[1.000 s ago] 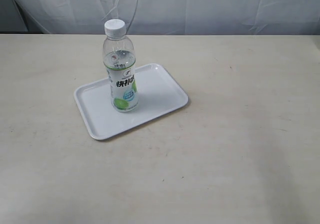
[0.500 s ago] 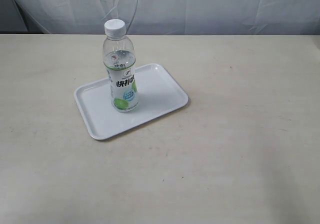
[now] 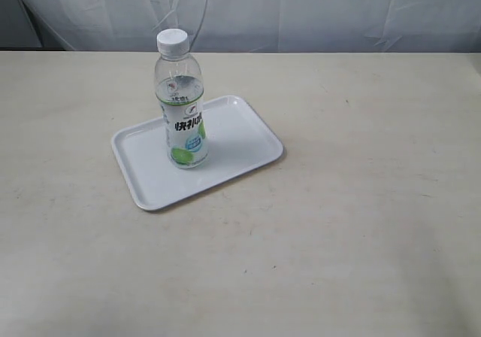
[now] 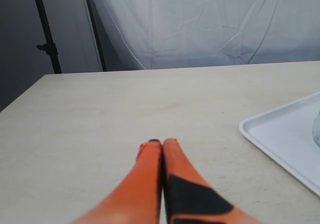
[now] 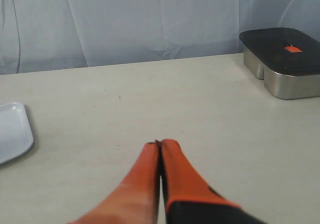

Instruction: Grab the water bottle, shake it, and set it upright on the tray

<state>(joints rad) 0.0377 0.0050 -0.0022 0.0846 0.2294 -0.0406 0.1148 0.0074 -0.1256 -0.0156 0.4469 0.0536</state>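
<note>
The water bottle (image 3: 181, 104), clear with a white cap and a white, green and blue label, stands upright on the white tray (image 3: 240, 138) in the exterior view. Neither gripper shows in that view. In the left wrist view my left gripper (image 4: 161, 143) is shut with nothing held, its orange fingers pressed together over bare table; a corner of the tray (image 4: 280, 134) and a sliver of the water bottle (image 4: 316, 129) lie beyond it. My right gripper (image 5: 160, 144) is shut and empty too, with the tray's (image 5: 12, 131) corner off to one side.
The beige table (image 3: 353, 224) is backed by a white cloth curtain (image 3: 301, 10). A metal box with a dark lid (image 5: 281, 59) stands on the table in the right wrist view. A black stand pole (image 4: 46, 29) rises past the table edge in the left wrist view.
</note>
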